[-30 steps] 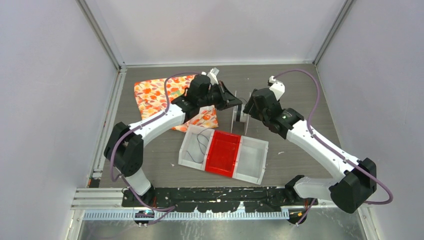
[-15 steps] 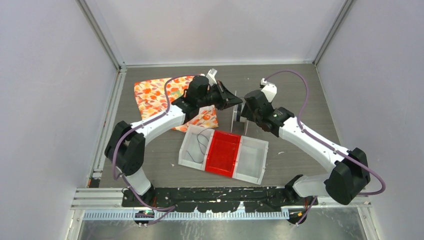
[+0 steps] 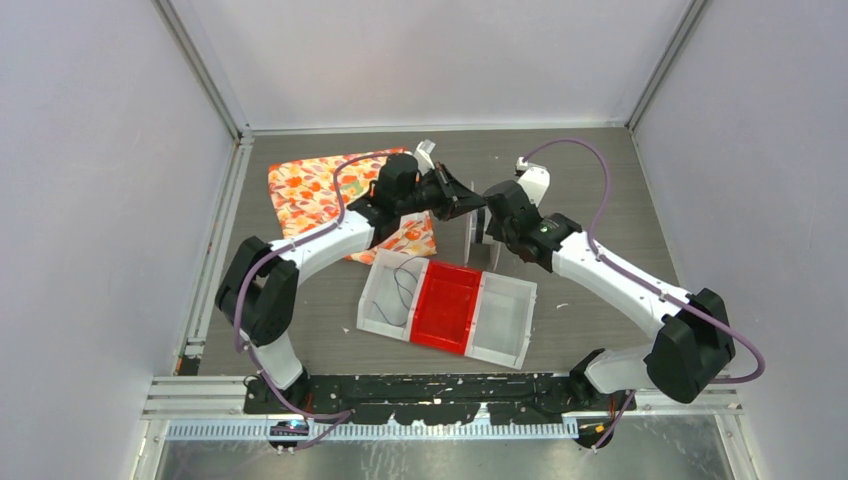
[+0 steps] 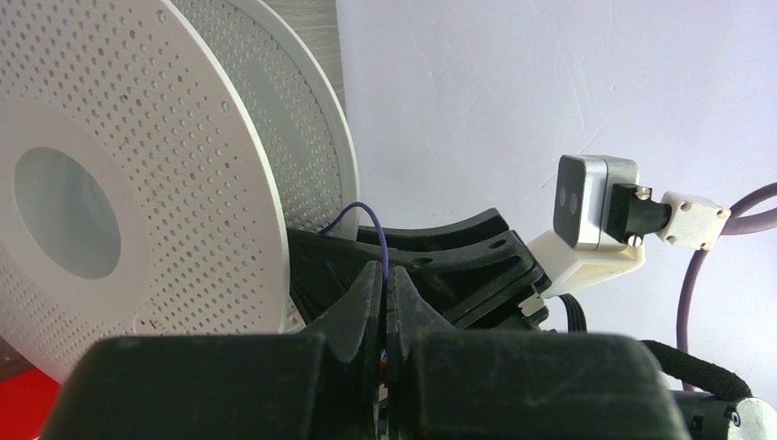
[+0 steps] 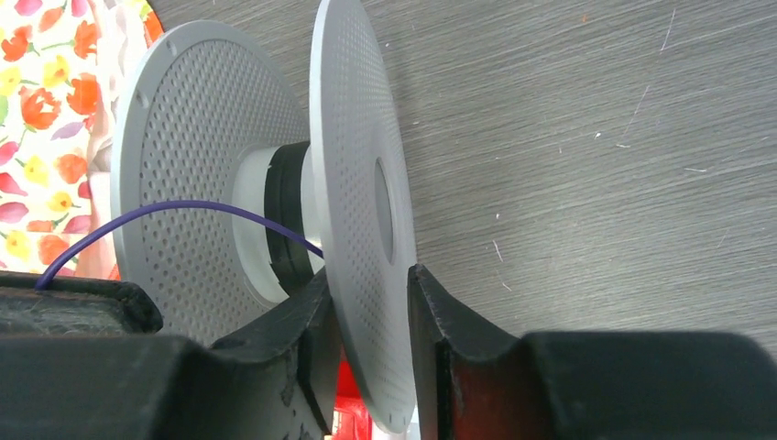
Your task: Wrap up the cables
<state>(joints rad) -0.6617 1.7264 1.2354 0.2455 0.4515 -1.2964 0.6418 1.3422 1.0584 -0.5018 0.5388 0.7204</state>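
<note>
A thin dark purple cable (image 4: pixel 370 216) rises out of my left gripper (image 4: pixel 386 275), which is shut on it. The cable (image 5: pixel 183 203) arcs over to the hub of a white perforated spool (image 5: pixel 357 183). That spool (image 3: pixel 480 240) stands on edge at the table's middle, between both grippers. My right gripper (image 5: pixel 366 284) straddles the spool's near flange; the left finger touches it and a gap shows at the right finger, so it is open. From above, the left gripper (image 3: pixel 478 206) and right gripper (image 3: pixel 490 224) meet over the spool. Another cable (image 3: pixel 398 285) lies looped in the tray.
A white tray (image 3: pixel 366 300) with a red middle compartment (image 3: pixel 447 306) sits just in front of the spool. A floral cloth (image 3: pixel 305 190) lies at the back left under the left arm. Grey walls enclose the table on three sides.
My right gripper has moved down at the spool and its jaws have narrowed around the near flange. The left gripper stayed in place, still pinching the cable.
</note>
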